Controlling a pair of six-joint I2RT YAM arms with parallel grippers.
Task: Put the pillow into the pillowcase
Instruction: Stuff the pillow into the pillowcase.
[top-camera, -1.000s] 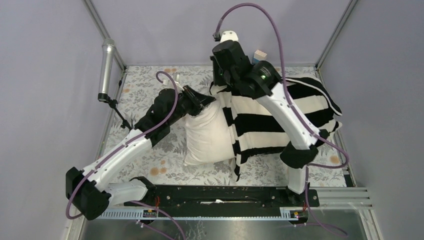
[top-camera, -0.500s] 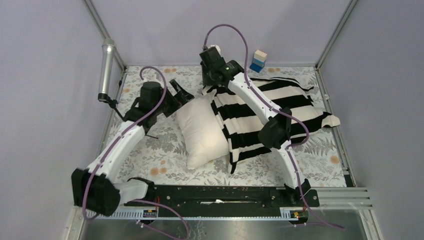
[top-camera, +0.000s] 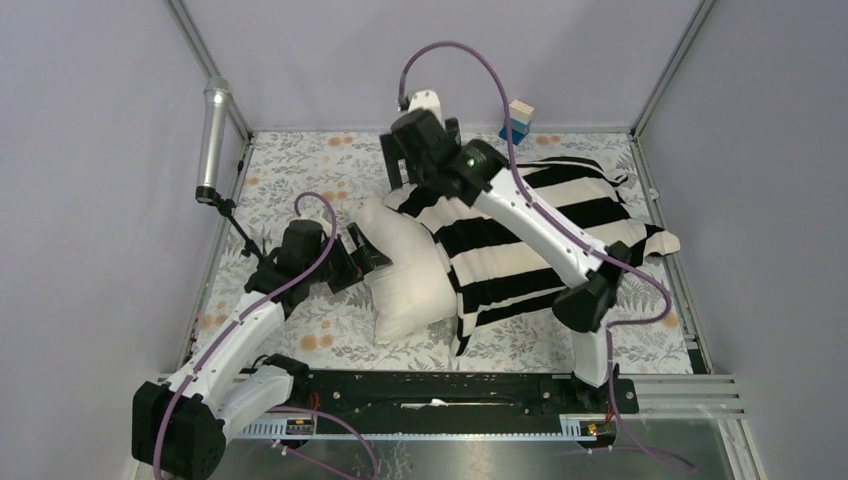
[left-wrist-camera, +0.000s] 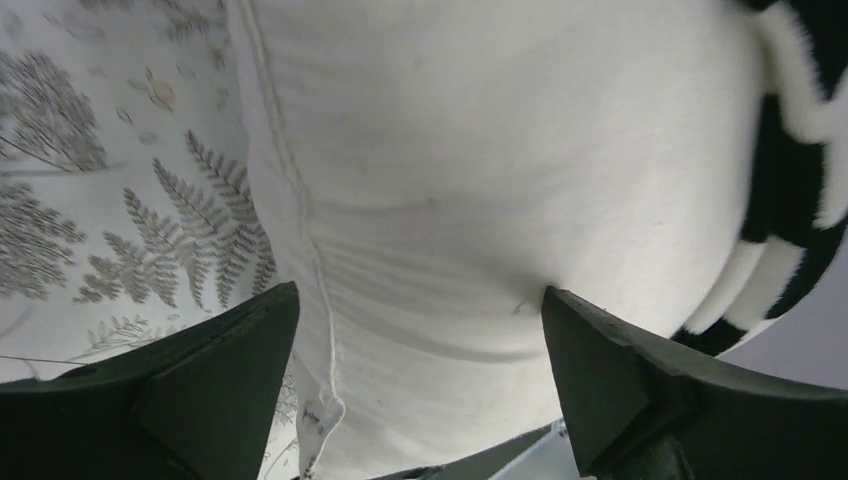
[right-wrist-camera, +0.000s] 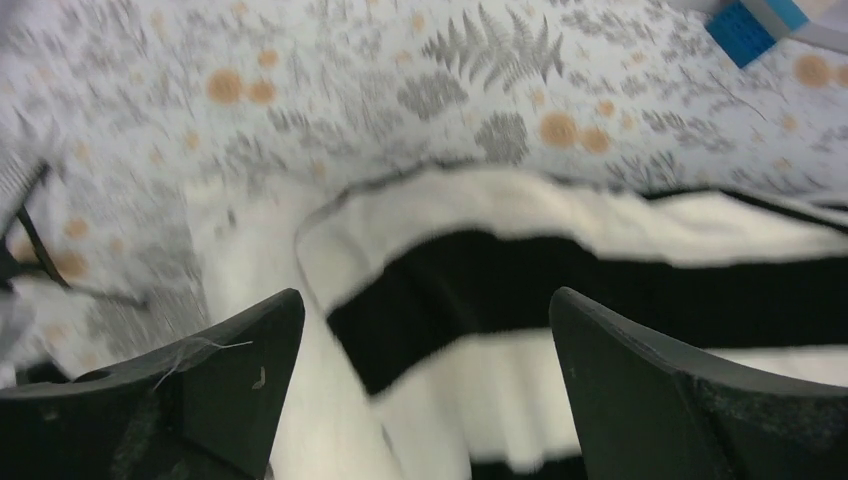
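Plump cream fabric pillow (top-camera: 405, 268) partly inside limp black-and-white striped pillowcase (top-camera: 530, 215), left end bare. Left gripper (top-camera: 362, 262) spread wide at bare end, gripping nothing, apparently to push. Right gripper (top-camera: 400, 172) open-jawed over case mouth, empty.

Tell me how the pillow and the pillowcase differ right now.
Pattern: the pillow is plain cream, while the pillowcase has wide black and white stripes. Shape: the pillow's bare end is plump and rounded, and the pillowcase lies looser and creased. Position: the pillow sticks out on the left, while the pillowcase covers its right part and spreads further right. Both are soft fabric resting on the floral table cover.
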